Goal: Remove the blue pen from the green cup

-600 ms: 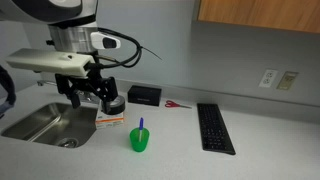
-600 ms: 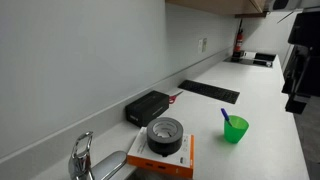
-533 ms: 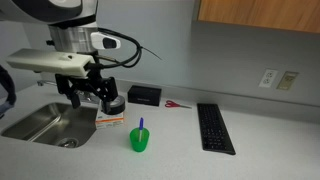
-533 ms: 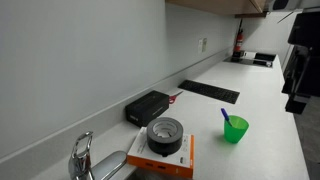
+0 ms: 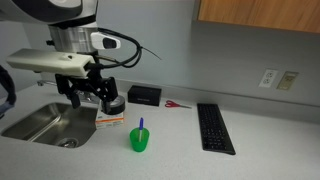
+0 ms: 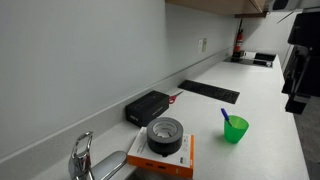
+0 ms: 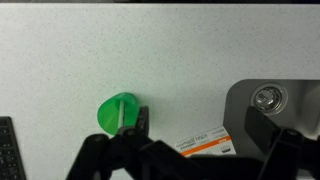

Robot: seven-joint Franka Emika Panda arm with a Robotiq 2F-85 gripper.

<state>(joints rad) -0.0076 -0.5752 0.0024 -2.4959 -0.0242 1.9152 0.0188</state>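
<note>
My claw (image 5: 92, 98) hangs wide open and empty, the approach not yet begun. The blue pen (image 5: 141, 124) stands in the green cup (image 5: 139, 141), below my claw and off to one side; next I'd centre over it, then descend

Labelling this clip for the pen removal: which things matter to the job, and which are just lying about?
Job: blue pen, green cup.
Lying about: keyboard, red-handled scissors, black box, tape roll on an orange box, sink.
</note>
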